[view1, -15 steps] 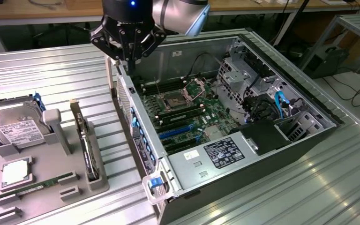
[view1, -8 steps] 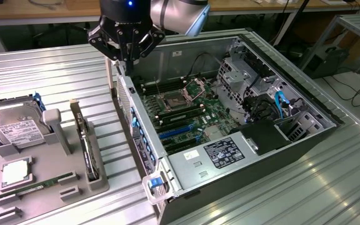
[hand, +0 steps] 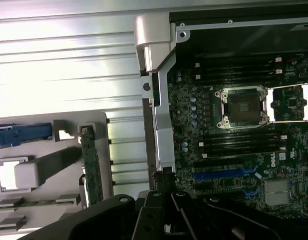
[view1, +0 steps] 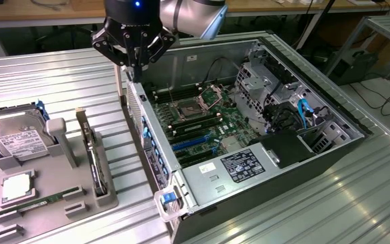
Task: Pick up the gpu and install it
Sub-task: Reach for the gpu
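The gpu is a thin green card standing on edge in a slot of the grey holder tray, on the exterior view's left. In the wrist view the gpu shows as a narrow green strip in the tray. My gripper hangs high above the left wall of the open computer case, its dark fingers drawn together to a point with nothing between them. It is well above and off to the side of the gpu. The gripper sits over the case edge in the wrist view.
The motherboard lies in the case, with blue expansion slots and an empty processor socket. The tray also carries a silver hard drive, a processor chip and a memory stick. All rests on a ribbed metal table.
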{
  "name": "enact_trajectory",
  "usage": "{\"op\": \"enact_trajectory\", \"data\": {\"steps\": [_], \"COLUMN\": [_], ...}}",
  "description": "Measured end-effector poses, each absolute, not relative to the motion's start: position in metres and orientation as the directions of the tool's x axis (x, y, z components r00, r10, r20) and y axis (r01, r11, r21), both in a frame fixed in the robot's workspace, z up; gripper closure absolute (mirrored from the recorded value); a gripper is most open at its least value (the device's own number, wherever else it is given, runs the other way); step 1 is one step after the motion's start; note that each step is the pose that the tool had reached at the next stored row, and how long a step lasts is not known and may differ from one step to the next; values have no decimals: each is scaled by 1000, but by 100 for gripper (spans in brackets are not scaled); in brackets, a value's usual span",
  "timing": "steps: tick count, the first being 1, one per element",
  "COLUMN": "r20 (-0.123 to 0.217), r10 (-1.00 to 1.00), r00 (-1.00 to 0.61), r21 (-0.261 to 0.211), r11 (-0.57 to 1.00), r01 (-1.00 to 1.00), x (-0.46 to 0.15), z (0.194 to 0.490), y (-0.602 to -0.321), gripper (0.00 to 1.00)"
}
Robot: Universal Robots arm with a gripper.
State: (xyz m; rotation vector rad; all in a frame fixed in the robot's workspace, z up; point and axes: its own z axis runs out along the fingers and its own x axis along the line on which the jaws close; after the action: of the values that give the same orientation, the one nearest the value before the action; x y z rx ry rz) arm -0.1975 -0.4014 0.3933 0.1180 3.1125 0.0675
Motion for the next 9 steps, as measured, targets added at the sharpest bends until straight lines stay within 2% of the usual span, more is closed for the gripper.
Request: {"op": "enact_trajectory", "data": {"steps": [9], "r20": [-24], "r10": [76], "r00": [-997], "r21": [44], "r11": [996], "r01": [75], "x": [-203], "z": [393], "y": [-402], "gripper": [89]}}
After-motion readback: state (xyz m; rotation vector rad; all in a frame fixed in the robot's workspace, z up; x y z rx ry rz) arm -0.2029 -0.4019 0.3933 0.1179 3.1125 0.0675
